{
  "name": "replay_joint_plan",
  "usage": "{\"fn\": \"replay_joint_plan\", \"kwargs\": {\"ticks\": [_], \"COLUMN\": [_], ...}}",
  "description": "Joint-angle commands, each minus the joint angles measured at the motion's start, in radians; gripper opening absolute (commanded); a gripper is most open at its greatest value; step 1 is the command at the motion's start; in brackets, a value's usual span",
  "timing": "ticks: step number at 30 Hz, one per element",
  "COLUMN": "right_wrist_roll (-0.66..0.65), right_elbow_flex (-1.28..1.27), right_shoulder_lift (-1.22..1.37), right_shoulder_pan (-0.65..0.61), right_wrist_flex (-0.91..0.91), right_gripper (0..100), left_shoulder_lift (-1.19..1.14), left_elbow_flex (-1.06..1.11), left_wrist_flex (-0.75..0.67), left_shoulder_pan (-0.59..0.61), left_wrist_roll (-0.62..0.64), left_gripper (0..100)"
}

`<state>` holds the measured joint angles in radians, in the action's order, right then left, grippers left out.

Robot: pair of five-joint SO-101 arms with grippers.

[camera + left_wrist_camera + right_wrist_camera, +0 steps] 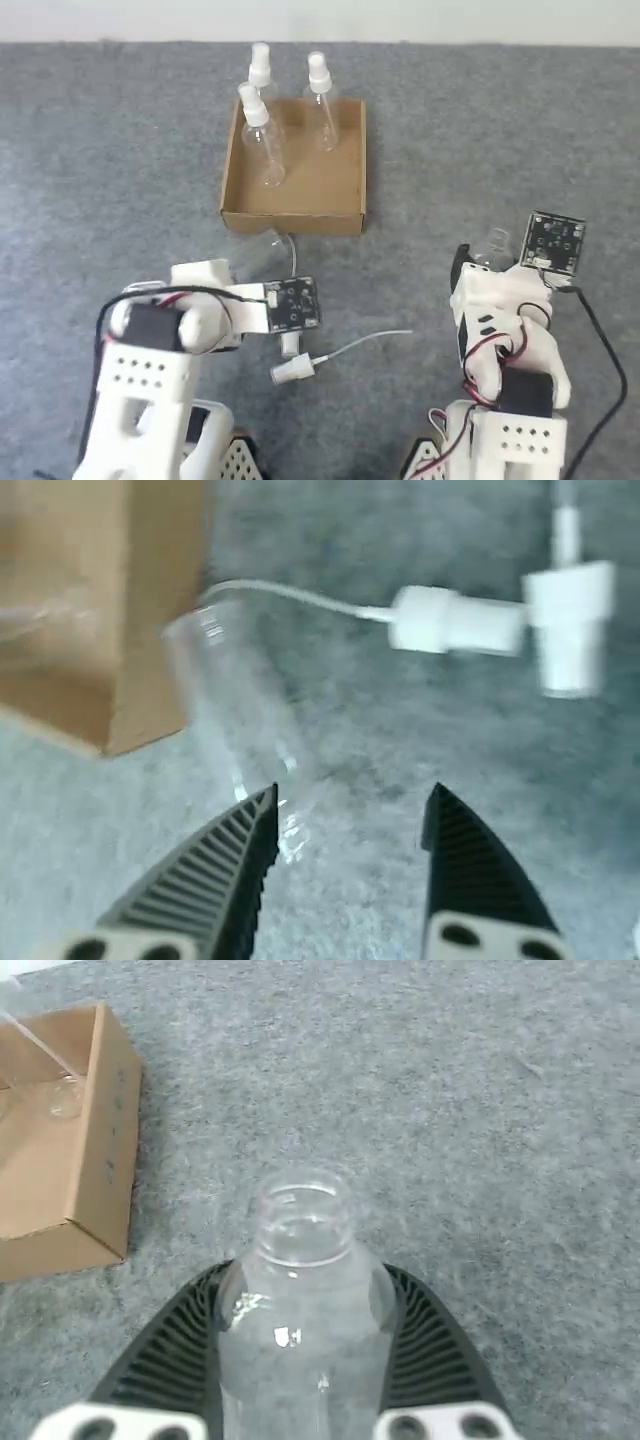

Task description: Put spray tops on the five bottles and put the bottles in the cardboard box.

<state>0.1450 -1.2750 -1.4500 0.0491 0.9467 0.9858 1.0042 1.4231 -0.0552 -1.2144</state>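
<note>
— How did the left gripper (352,800) stand?

— Its jaws were wide apart and it held nothing. Just ahead of them, close to one finger, a topless clear bottle (235,700) lay on its side on the grey carpet (500,120). Whether the finger touched it, I could not tell. A little farther ahead lay a loose spray top (455,620) with its thin tube, apart from that bottle. Another white piece sat just beside its head. It was perhaps a second top, but I could not be sure.

— And the right gripper (305,1278)?

— It was closed around the body of an open-necked bottle (300,1260), with the neck pointing away from the wrist. Nothing was fitted on that neck.

— Where was the cardboard box (293,218)?

— It was beyond both grippers. It stood near the lying bottle in front of the left one and well apart from the right one. Inside it were three capped bottles (265,140), each with its spray top on.

— So how far was the work?

— In my judgement, three of the five bottles were finished. Two remained, the one in the right gripper and the one on the carpet. Each of these needed a top, and then it had to go into the box. The loose top on the carpet seemed the natural next thing for the free left gripper.
</note>
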Motion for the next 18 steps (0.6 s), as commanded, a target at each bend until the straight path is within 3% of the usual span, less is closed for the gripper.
{"fn": "replay_joint_plan", "kwargs": {"ticks": [1,6,18], "right_wrist_roll": [0.009,0.012,0.008], "right_elbow_flex": [0.008,0.008,0.003], "right_shoulder_lift": [-0.031,-0.031,-0.031], "right_shoulder_pan": [0.018,0.048,0.05], "right_wrist_flex": [-0.024,-0.024,-0.025], "right_gripper": [2.0,2.0,2.0], "left_shoulder_lift": [-0.118,-0.238,-0.463], "left_elbow_flex": [-0.056,-0.065,-0.107], "left_wrist_flex": [0.009,-0.005,-0.115], "left_shoulder_pan": [-0.055,-0.097,-0.25], "left_wrist_roll": [-0.084,-0.143,-0.15], "left_gripper": [22,22,22]}}
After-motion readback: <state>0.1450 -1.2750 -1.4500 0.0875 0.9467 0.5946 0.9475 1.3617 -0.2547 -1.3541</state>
